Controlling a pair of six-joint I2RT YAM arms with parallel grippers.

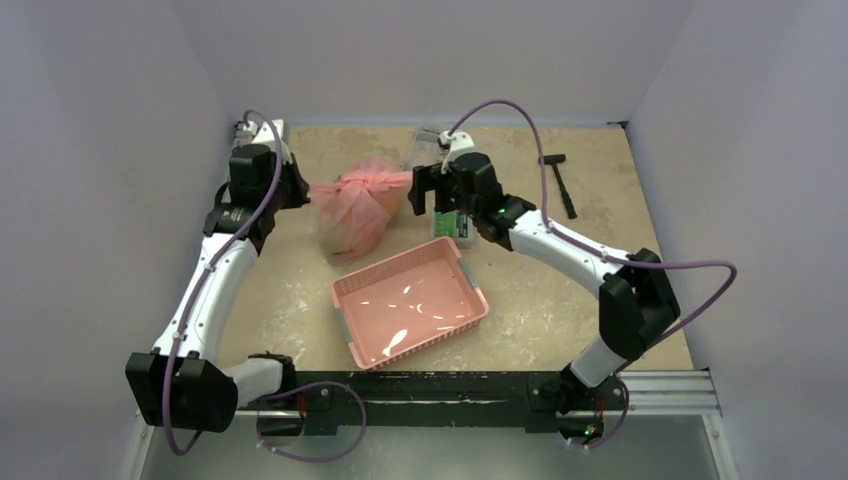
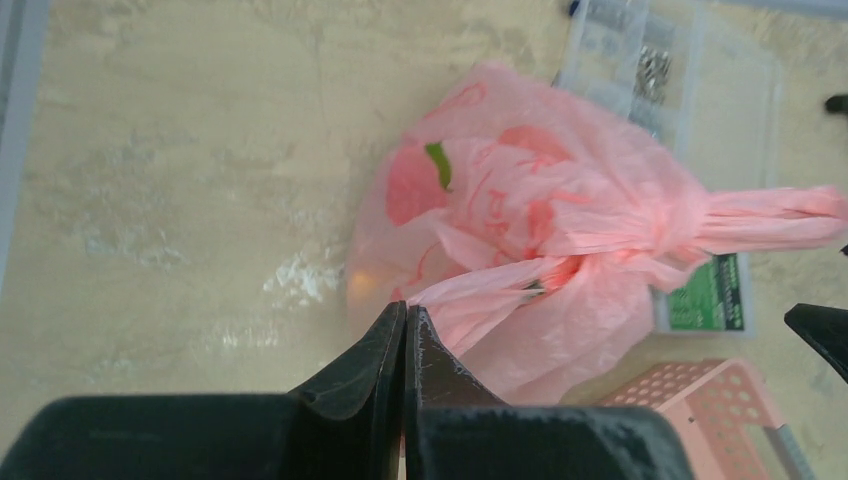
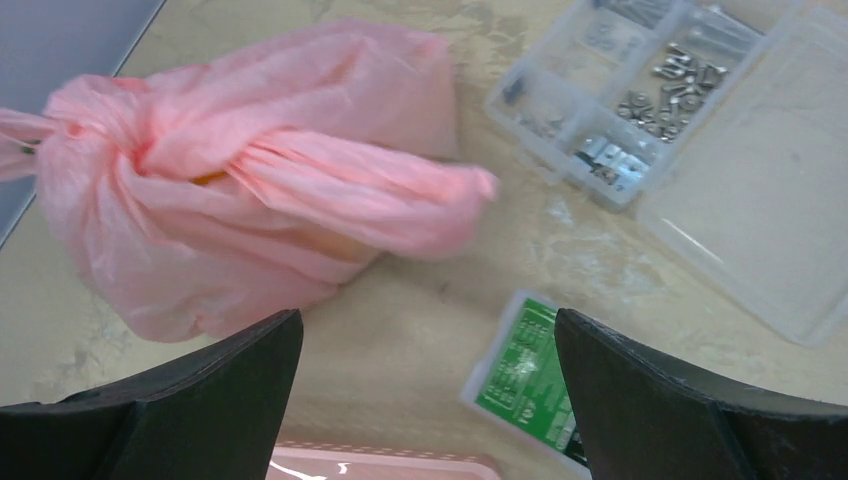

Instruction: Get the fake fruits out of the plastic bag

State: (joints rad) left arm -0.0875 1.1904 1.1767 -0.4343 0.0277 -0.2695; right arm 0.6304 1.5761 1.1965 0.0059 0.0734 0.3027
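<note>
Over at the upper left of the overhead view, the left gripper (image 1: 303,190) sits against the plastic bag (image 1: 352,212). Its fingers (image 2: 385,350) are pressed together on a twisted pink handle strip stretched out from the knot. The bag rests on the worktop (image 1: 560,290) in the upper middle of the frame, knotted shut and bulging. The fake fruits (image 2: 410,188) are inside it, showing only as a red patch with a green fleck and a faint orange glow through the film.

Just right of the bag, the right gripper (image 1: 418,190) hovers with its fingers (image 3: 200,400) wide apart. The bag's other handle ends ahead of the gap between them, not gripped. Below the bag, at centre frame, stands a pink latticed basket (image 1: 390,268). Beneath the right gripper lies a small green packet (image 3: 520,375), and beyond it a clear compartment box (image 3: 640,110) holding small metal parts. A black hammer (image 1: 562,188) lies at the upper right.
</note>
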